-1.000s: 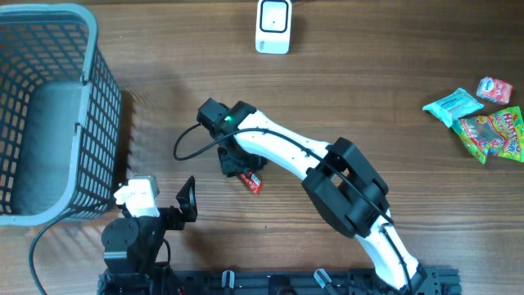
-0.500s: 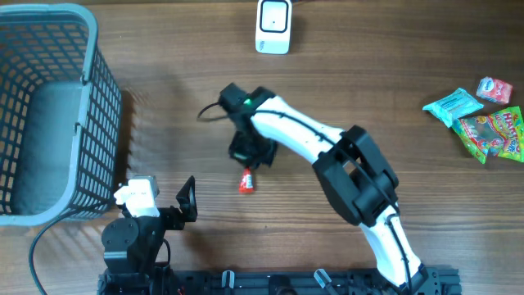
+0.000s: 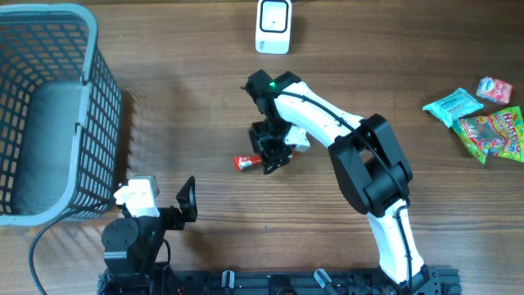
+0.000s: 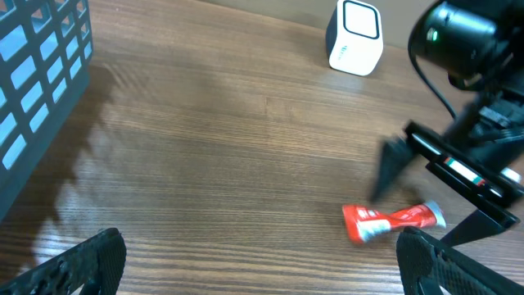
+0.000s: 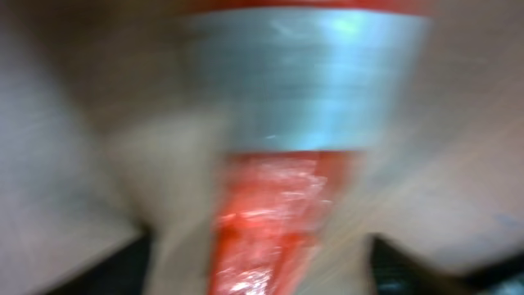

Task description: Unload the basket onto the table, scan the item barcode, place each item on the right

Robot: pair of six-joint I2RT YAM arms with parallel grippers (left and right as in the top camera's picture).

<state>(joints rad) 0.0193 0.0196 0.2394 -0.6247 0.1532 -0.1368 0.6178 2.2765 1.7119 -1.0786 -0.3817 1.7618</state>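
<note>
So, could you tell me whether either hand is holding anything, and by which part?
Nothing is held: the right hand stands open over the red packet, at its silver end; the left hand is empty.

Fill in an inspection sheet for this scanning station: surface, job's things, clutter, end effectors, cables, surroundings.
Surface: wooden table, no spills seen.
Job's things: red packet lying flat; white scanner at the far edge.
Clutter: mesh basket on the left; snack packets on the right.
End effectors: right end effector open, straddling the packet's silver end; left end effector open, holding nothing.
Cables: black cable loops beside the left arm's base.
Surroundings: nothing seen.
</note>
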